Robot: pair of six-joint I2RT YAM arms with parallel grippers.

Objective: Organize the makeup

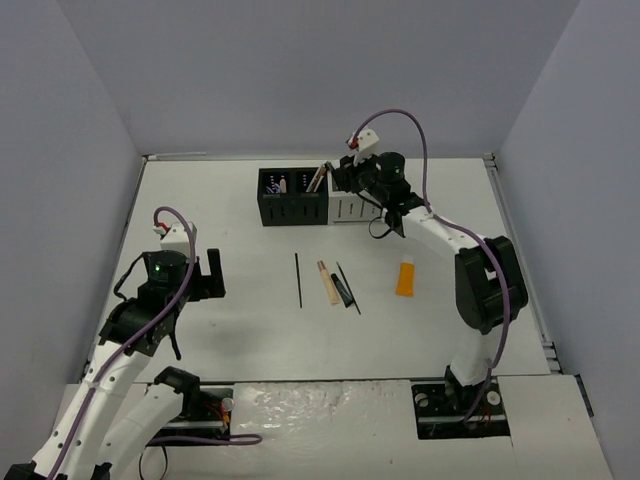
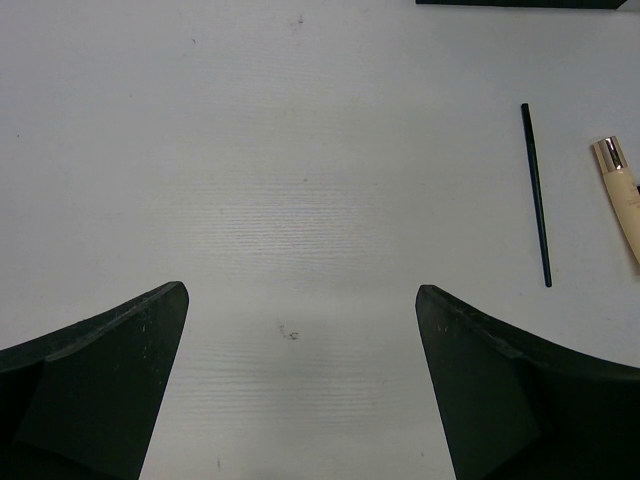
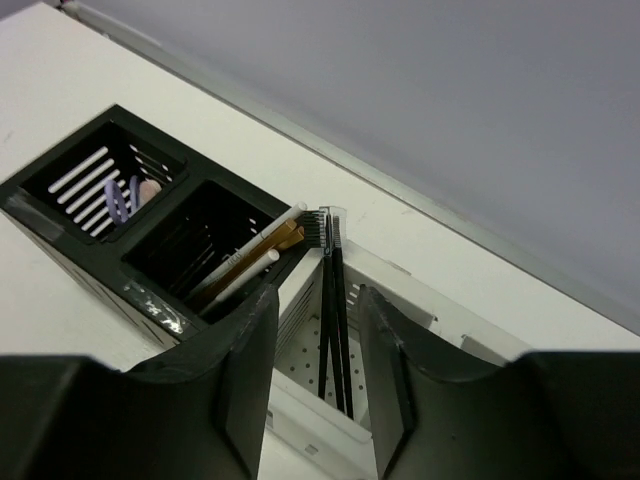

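Note:
On the table lie a thin black pencil (image 1: pixel 298 279), a tan tube with a gold cap (image 1: pixel 327 281), a small black tube (image 1: pixel 342 290) with another thin black stick beside it, and a flat orange tube (image 1: pixel 405 277). My right gripper (image 1: pixel 350 182) is open over the white organizer (image 1: pixel 352 208). In the right wrist view its fingers (image 3: pixel 250 350) stand either side of thin black brushes (image 3: pixel 333 310) that lean in that box, apart from them. My left gripper (image 1: pixel 205 275) is open and empty over bare table (image 2: pixel 300 300). The black pencil (image 2: pixel 535 195) and tan tube (image 2: pixel 625 190) lie to its right.
The black organizer (image 1: pixel 292 197) stands left of the white one at the back. Its left slot holds lilac-handled items (image 3: pixel 120 195); its right slot holds tan and white pencils (image 3: pixel 250 255). Grey walls enclose the table on three sides.

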